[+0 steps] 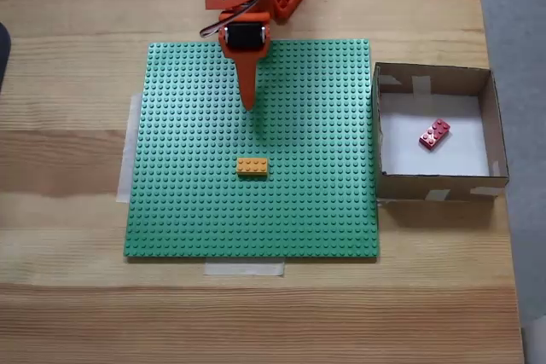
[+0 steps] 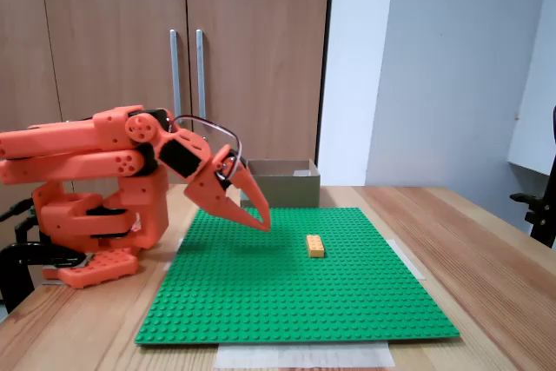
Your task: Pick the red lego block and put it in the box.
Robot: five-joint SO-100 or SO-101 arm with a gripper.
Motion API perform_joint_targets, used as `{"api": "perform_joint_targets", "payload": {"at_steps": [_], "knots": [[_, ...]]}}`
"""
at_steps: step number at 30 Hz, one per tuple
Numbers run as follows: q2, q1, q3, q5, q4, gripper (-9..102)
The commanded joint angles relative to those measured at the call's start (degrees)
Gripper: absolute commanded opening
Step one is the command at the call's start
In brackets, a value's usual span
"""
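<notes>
The red lego block lies tilted on the white floor inside the box, which stands right of the green baseplate in a fixed view from above. In a fixed view from the side the box sits behind the baseplate, its inside hidden. My orange gripper hangs over the baseplate's upper middle, far left of the box, its jaws together with nothing between them. The side view shows the gripper pointing down just above the plate.
A yellow-orange brick sits on the green baseplate below my gripper; it is also the brick in the side view. The arm's base stands at the plate's far edge. Wooden cupboard doors rise behind.
</notes>
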Motion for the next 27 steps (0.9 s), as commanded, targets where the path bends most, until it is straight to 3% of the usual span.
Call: {"api": "perform_joint_targets", "payload": {"at_steps": [1,27], "knots": [[-0.4,0.7,0.3,0.1,0.2,-1],[-0.4,1.2,0.4,2.7,-0.4,-1]]}}
